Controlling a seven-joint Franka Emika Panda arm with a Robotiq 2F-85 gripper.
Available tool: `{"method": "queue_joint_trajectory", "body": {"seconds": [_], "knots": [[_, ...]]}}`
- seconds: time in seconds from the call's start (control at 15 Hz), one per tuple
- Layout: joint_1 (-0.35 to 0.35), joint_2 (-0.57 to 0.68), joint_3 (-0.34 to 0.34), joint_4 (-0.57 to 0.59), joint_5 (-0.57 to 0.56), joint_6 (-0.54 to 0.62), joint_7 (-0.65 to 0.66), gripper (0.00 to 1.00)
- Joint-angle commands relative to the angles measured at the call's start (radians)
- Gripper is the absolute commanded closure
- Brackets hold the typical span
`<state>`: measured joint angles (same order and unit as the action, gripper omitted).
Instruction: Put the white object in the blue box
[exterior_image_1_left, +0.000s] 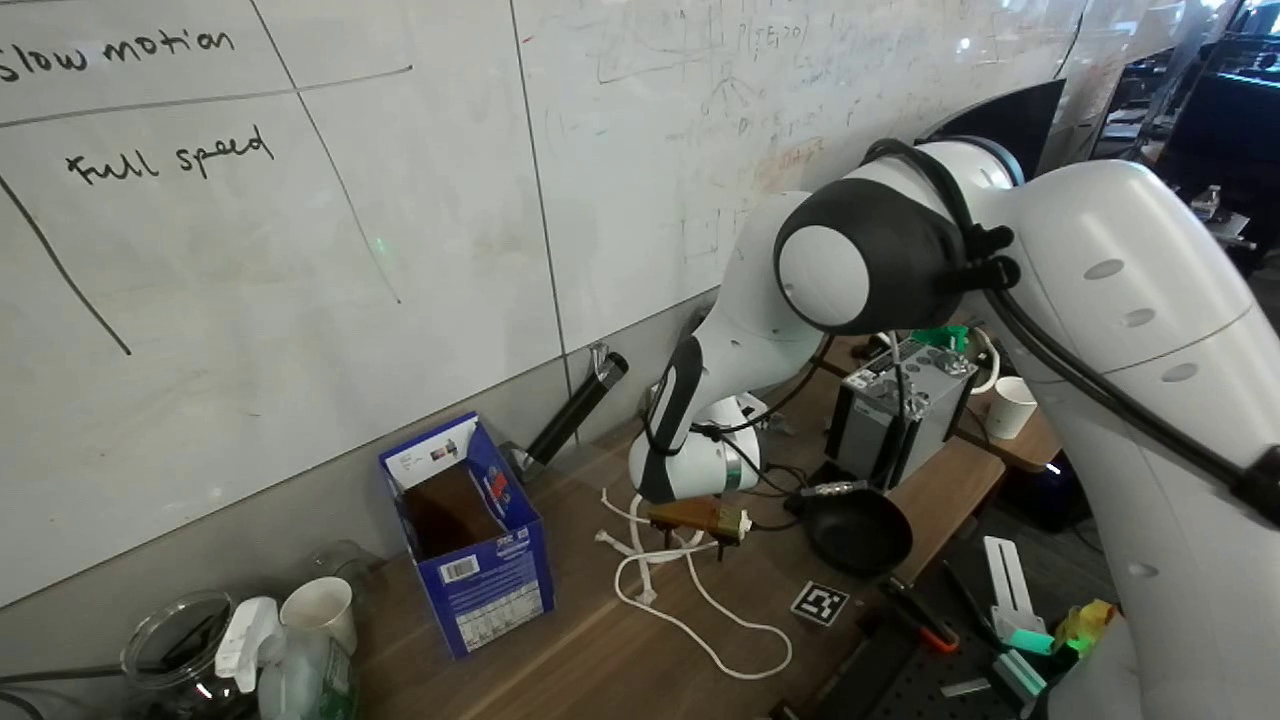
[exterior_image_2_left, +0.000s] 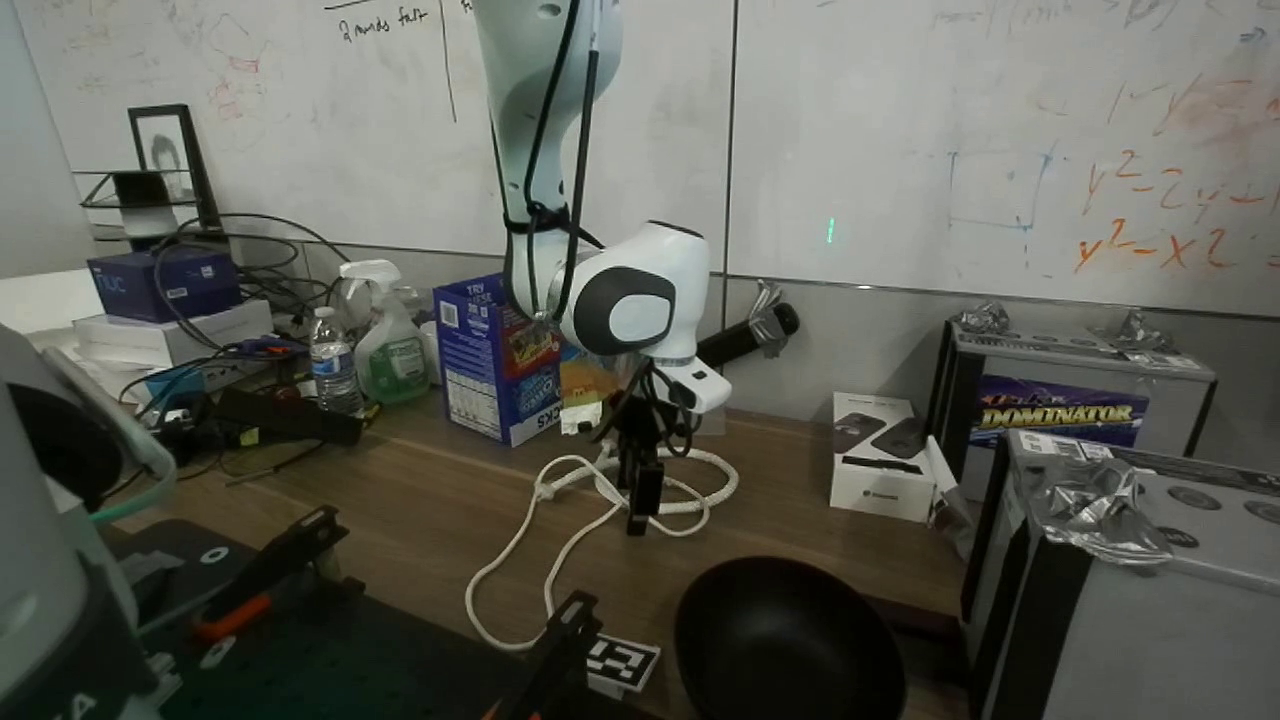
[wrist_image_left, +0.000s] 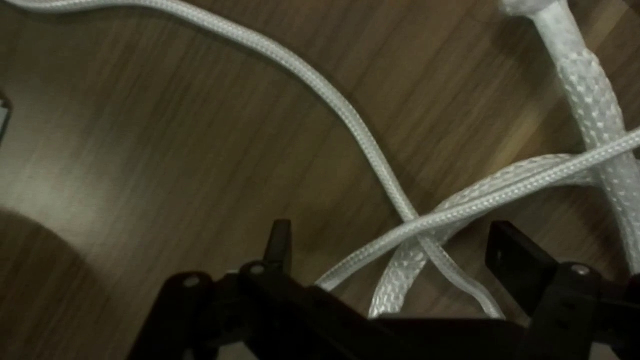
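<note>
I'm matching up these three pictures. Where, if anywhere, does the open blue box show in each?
In an exterior view: blue box left of centre, lower half; rope to its right.
In an exterior view: blue box left of centre, mid-height; rope lower in the picture.
In the wrist view: not in it.
Shared landmark: the rope, in all three.

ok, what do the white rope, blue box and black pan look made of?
White rope: braided textile, perhaps synthetic; woven pattern and slight sheen show up close.
Blue box: likely thin cardboard, printed outside, plain brown inside.
Black pan: probably metal with a dark, low-shine finish, from its even black surface; whether it's coated, I can't tell.
</note>
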<state>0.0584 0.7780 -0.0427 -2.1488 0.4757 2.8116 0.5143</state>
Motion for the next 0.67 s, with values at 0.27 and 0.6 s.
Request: {"method": "queue_joint_trajectory", "body": {"seconds": [0.27, 0.6], "knots": [[0.003, 0.014, -0.009, 0.023, -0.016, -0.004, 0.016, 0.0], [0.0, 0.014, -0.009, 0.019, -0.02, 0.01, 0.004, 0.34]]}}
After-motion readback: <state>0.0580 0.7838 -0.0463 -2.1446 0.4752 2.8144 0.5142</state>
